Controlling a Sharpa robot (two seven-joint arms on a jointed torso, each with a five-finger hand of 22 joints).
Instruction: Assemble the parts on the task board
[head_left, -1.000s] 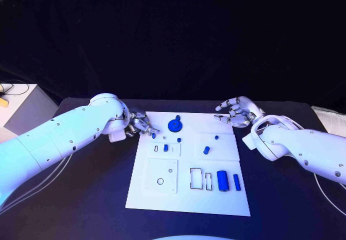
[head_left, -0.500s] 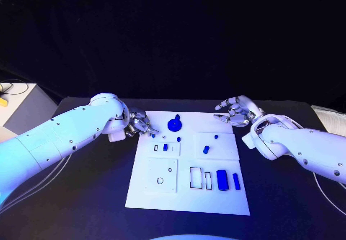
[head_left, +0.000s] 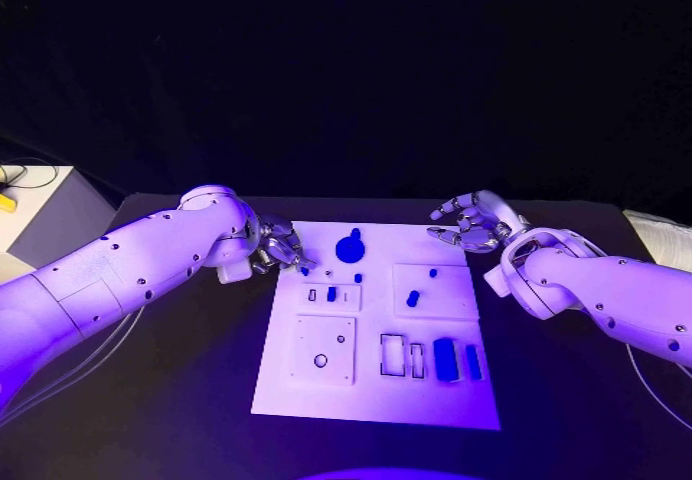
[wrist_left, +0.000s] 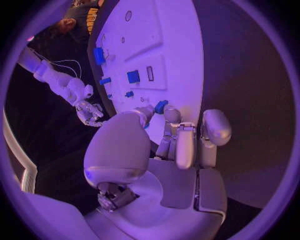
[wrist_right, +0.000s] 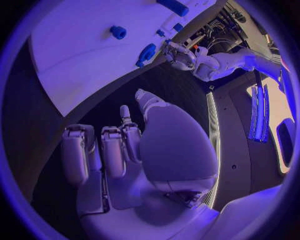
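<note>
Black tabletop (head_left: 173, 400) carries the white task board (head_left: 368, 400) in its middle, and I see both arms reaching to the board's far end. My left hand (head_left: 277, 250) is at the far left corner of the board. In the left wrist view a small blue part (wrist_left: 161, 106) sits between the fingertips (wrist_left: 145, 111) of this hand, so I take it as pinched there, just above the board's edge; the view is bent, so I am not fully sure the part is lifted off the board. My right hand (head_left: 473, 222) hovers beyond the far right corner, over the dark tabletop, with its fingers apart and loosely curved and nothing in it; the right wrist view shows the same, palm empty.

On the board, a larger round blue part (head_left: 351, 248) stands near the far edge, close to the left hand. A small blue peg (head_left: 332, 294) stands in the left raised plate, another blue piece (head_left: 413, 298) is on the right raised plate. Two long blue blocks (head_left: 446, 360) lie side by side near the board's right edge, beside two empty rectangular slots (head_left: 392, 355).
</note>
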